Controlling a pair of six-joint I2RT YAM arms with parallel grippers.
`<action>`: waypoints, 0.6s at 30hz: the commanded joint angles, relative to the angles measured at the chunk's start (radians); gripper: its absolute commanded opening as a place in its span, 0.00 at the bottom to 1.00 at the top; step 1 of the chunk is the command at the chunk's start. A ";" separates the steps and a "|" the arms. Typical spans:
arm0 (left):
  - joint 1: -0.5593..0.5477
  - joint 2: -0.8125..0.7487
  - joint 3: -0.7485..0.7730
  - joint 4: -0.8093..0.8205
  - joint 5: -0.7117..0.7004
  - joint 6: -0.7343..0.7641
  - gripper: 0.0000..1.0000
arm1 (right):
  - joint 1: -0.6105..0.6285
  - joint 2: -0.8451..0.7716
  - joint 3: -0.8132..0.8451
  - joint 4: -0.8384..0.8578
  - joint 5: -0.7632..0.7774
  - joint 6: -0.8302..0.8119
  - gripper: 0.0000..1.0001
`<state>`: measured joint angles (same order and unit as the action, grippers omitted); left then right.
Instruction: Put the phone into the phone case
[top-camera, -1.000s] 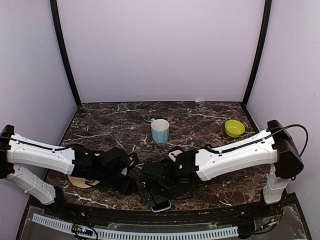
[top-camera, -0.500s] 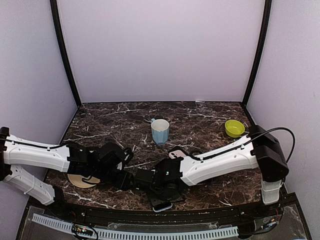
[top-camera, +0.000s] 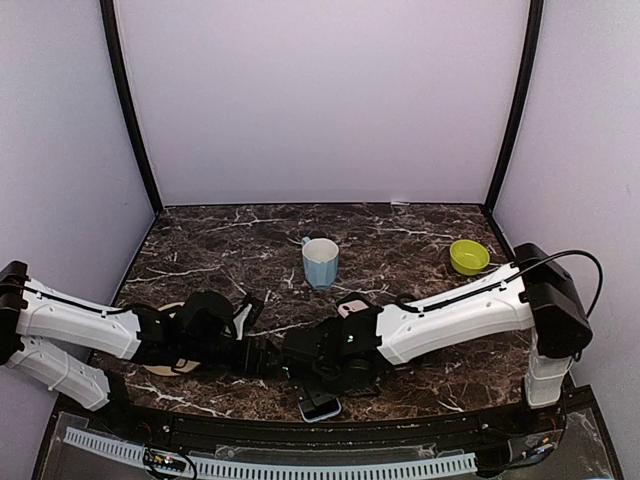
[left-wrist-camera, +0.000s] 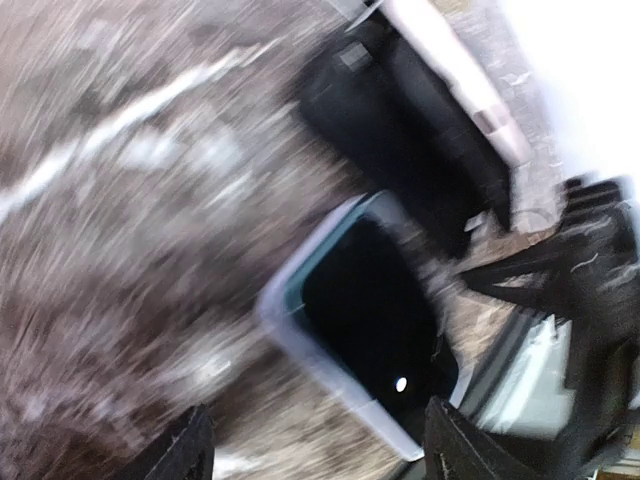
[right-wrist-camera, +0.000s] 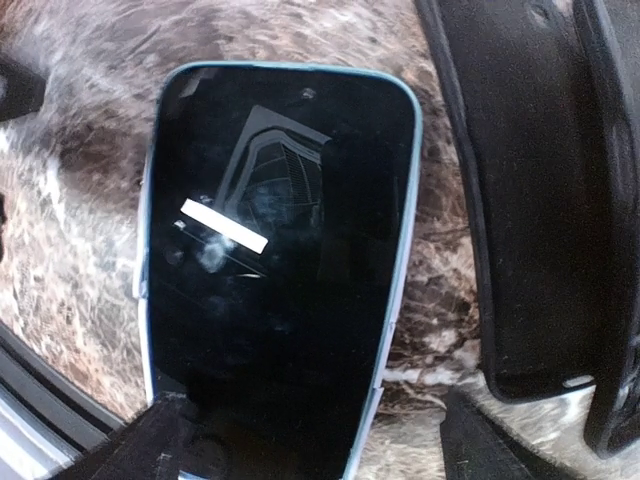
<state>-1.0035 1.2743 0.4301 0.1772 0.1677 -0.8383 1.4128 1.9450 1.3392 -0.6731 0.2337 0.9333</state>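
The dark brown marble table (top-camera: 420, 225) filled the booth. The white-and-black left arm (top-camera: 80, 318) and right arm (top-camera: 460, 310) lay low across its near half, meeting near the middle. The left gripper (left-wrist-camera: 325, 452) had its fingers spread wide, and the right gripper (right-wrist-camera: 310, 445) was wider still, gripping nothing, hanging over the phone. Farther back stood a pale blue ceramic mug (top-camera: 320, 262) and, well to its right, a small lime-green bowl (top-camera: 468, 256). The black-screened phone (right-wrist-camera: 275, 260) lay face up at the table's near edge, ringed by the pale blue phone case (left-wrist-camera: 325, 380).
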 joint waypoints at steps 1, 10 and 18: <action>-0.001 -0.010 0.105 -0.064 -0.023 0.055 0.74 | 0.018 0.030 0.117 -0.072 0.030 -0.006 0.98; -0.001 -0.024 0.102 -0.122 -0.066 0.037 0.74 | -0.002 0.181 0.213 -0.196 -0.036 0.025 0.98; -0.001 -0.028 0.111 -0.147 -0.075 0.047 0.74 | -0.006 0.186 0.135 -0.102 -0.109 0.024 0.81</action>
<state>-1.0035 1.2636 0.5323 0.0597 0.1097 -0.8120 1.4124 2.1082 1.5349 -0.8055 0.2047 0.9489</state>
